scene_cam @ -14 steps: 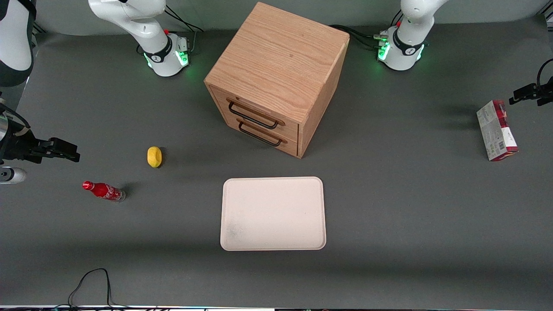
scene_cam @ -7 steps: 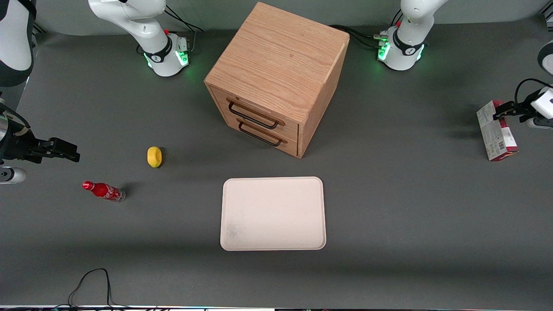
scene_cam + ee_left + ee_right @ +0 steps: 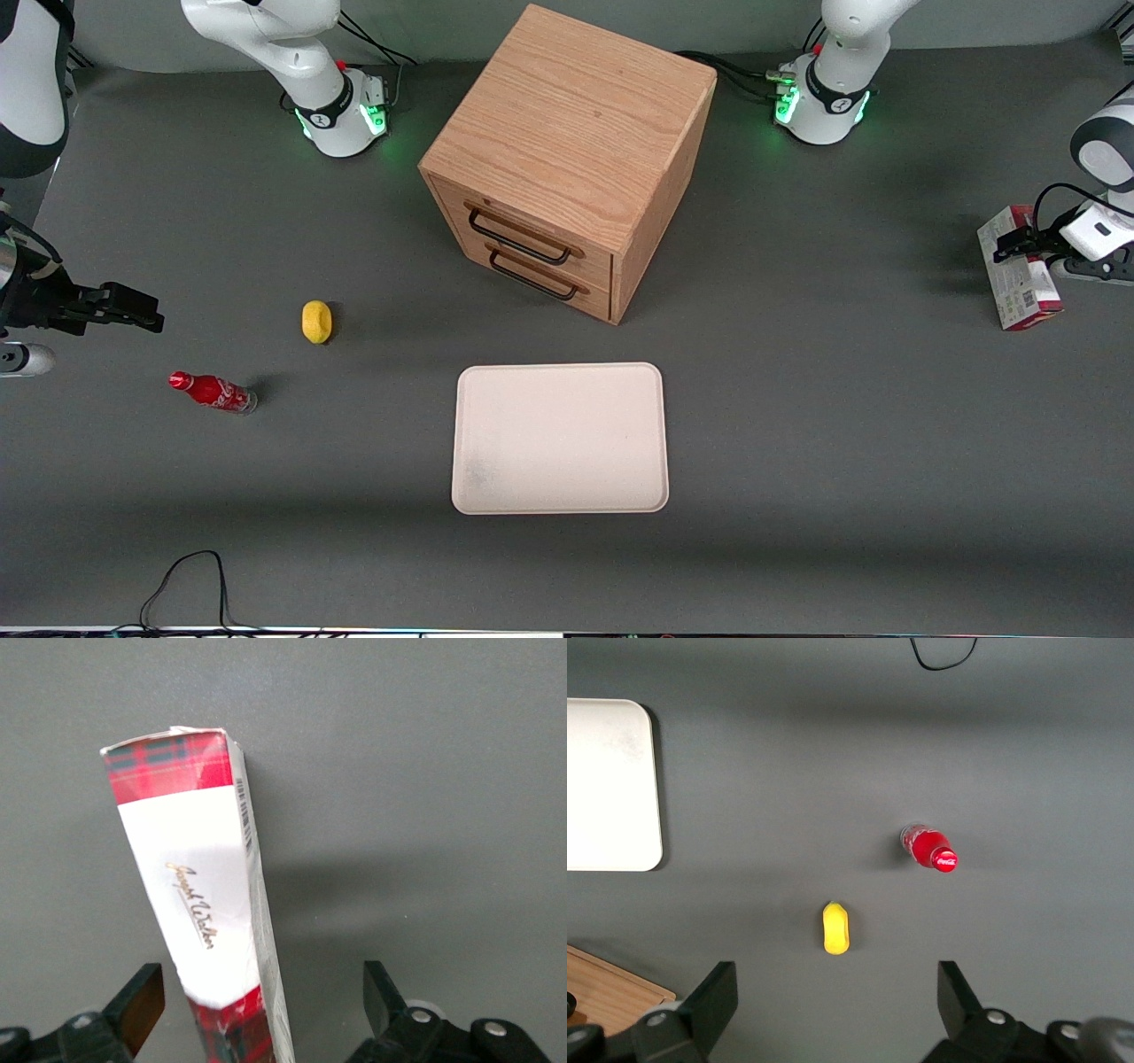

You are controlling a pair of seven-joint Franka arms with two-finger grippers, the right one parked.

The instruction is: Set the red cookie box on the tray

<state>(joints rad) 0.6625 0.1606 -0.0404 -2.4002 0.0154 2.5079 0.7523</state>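
While open, pincer (image 3: 261, 1001) straddles red cookie box (image 3: 199, 895).

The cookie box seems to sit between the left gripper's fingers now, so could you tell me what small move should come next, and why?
Probably lower a little and close. The gripper is open above the red cookie box, one finger on either side and neither touching it. The box stands on the table toward the working arm's end, and the tray holds nothing yet.
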